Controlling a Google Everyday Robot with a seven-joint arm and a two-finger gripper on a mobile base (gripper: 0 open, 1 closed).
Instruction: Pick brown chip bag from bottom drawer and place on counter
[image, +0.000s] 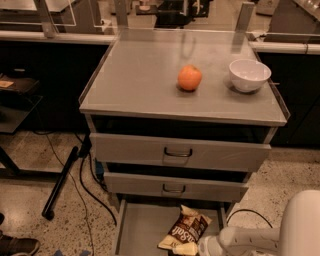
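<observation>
The brown chip bag (186, 231) lies in the open bottom drawer (137, 230), toward its right side, tilted with its lettering up. My gripper (186, 248) is at the bottom edge of the camera view, right at the bag's near end and touching or overlapping it. The white arm (250, 239) reaches in from the lower right. The counter (145, 75) is the grey top of the cabinet above.
An orange (189, 78) and a white bowl (249, 75) sit on the right half of the counter. The two upper drawers (177, 152) are nearly closed and overhang the bottom drawer's back. A black pole and cables (62, 180) lie on the floor at the left.
</observation>
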